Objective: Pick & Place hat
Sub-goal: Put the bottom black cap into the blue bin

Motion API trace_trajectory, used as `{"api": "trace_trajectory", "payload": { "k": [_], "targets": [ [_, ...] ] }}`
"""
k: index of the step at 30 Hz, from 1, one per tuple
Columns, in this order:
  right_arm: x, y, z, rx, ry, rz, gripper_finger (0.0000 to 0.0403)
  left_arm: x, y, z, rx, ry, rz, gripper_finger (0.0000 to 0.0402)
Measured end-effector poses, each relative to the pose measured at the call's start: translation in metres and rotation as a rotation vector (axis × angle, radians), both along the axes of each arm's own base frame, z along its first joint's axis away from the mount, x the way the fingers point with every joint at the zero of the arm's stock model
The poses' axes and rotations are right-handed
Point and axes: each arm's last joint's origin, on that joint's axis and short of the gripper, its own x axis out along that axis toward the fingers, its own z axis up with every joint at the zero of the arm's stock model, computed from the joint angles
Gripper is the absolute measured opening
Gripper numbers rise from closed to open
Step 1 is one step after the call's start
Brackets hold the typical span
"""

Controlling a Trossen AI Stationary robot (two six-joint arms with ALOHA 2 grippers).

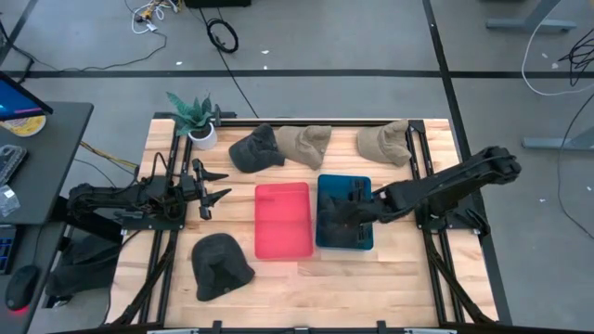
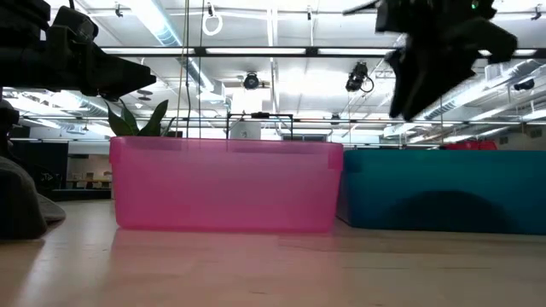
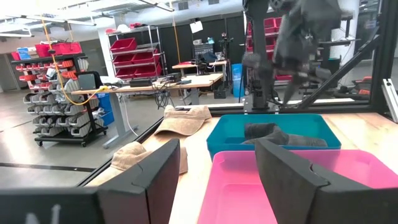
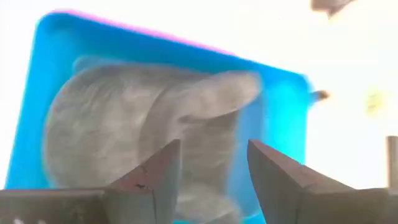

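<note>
A dark grey hat [image 4: 137, 124] lies inside the blue bin [image 1: 364, 186]; it also shows in the left wrist view [image 3: 270, 134]. My right gripper [image 4: 214, 146] hangs open above that bin [image 1: 351, 209], pointing down, with nothing between its fingers. A pink bin [image 1: 283, 220] stands beside the blue one, on its left. My left gripper [image 1: 212, 190] is open and empty left of the pink bin, above the table. Another dark hat [image 1: 221, 266] rests on the table near the front left.
At the far edge lie a dark cap [image 1: 255, 148] and two tan hats [image 1: 304, 144] [image 1: 385, 141]. A potted plant [image 1: 197, 119] stands at the far left corner. Bare wood lies in front of the bins [image 1: 371, 278].
</note>
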Motion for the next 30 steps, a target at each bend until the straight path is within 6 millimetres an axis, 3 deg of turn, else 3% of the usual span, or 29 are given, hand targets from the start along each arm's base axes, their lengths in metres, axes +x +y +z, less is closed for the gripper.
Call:
{"api": "trace_trajectory", "payload": {
  "k": [8,14,17,23,30],
  "targets": [
    [-0.022,-0.014,0.054,-0.208,-0.349,-0.118,0.017,0.0,0.0,0.0,0.0,0.0,0.0,0.0213],
    [-0.032,-0.02,0.089,-0.26,-0.602,-0.192,0.0158,0.0,0.0,0.0,0.0,0.0,0.0,0.0213],
    [-0.035,-0.021,0.1,-0.234,-0.688,-0.206,0.0156,0.0,0.0,0.0,0.0,0.0,0.0,0.0213],
    [-0.044,-0.024,0.109,-0.315,-0.679,-0.128,0.0155,0.0,0.0,0.0,0.0,0.0,0.0,0.0213],
    [-0.062,-0.029,0.123,-0.212,-0.794,-0.208,0.0155,0.0,0.0,0.002,-0.027,-0.03,-0.006,0.0213]
  ]
}}
